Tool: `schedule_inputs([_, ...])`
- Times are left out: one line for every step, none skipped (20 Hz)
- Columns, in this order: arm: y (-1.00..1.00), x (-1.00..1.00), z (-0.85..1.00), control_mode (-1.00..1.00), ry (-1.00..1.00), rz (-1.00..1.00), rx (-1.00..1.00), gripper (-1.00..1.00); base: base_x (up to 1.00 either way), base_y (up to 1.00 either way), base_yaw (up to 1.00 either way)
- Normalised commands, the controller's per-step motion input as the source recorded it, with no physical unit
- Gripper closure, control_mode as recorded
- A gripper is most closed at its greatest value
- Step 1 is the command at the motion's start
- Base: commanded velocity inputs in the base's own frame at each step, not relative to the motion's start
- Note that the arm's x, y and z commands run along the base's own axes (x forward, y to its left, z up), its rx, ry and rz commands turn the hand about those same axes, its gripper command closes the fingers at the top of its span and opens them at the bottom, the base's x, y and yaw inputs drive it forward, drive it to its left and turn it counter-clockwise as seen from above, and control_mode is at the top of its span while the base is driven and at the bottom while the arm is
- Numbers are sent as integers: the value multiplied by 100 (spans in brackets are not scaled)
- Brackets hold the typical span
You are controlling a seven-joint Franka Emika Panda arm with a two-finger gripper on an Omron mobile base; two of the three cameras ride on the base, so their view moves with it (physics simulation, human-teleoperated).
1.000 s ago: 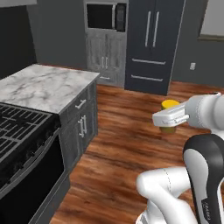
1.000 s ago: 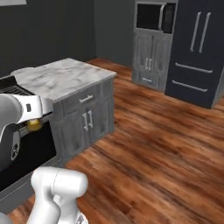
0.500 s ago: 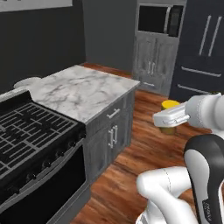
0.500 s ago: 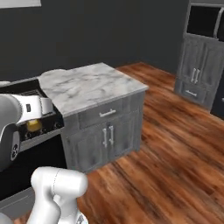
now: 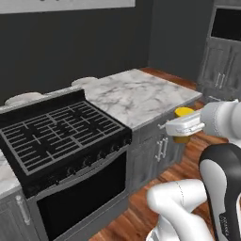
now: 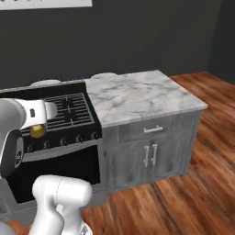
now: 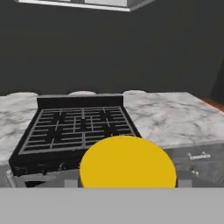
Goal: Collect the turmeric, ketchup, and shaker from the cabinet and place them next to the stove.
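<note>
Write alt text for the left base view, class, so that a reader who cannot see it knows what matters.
A white robot arm's pincer holds a small yellow-capped turmeric jar in the air in front of a grey-veined white marble counter. Left of the counter stands a wide black gas stove with grid grates; below the counter are grey cabinet doors.

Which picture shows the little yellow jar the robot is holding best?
The hand view: the yellow-capped turmeric jar looms large and close. The left base view shows it small at the gripper; the right base view shows just a yellow-orange bit beneath the arm.
</note>
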Motion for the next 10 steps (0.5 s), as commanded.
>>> schedule_inputs([0, 0, 0, 100, 0, 0, 0, 100, 8, 76, 48])
schedule_inputs([0, 0, 0, 100, 0, 0, 0, 100, 18, 76, 45])
schedule_inputs([0, 0, 0, 100, 0, 0, 0, 100, 34, 72, 43])
schedule_inputs([0, 0, 0, 100, 0, 0, 0, 100, 48, 66, 41])
schedule_inputs([0, 0, 0, 100, 0, 0, 0, 100, 69, 51, 38])
schedule_inputs([0, 0, 0, 100, 0, 0, 0, 100, 77, 41, 36])
schedule_inputs([0, 0, 0, 100, 0, 0, 0, 100, 87, 31, 33])
schedule_inputs([0, 0, 0, 100, 0, 0, 0, 100, 96, 15, 31])
schedule_inputs([0, 0, 0, 100, 0, 0, 0, 100, 98, 0, 31])
schedule_inputs([0, 0, 0, 100, 0, 0, 0, 100, 95, -28, 29])
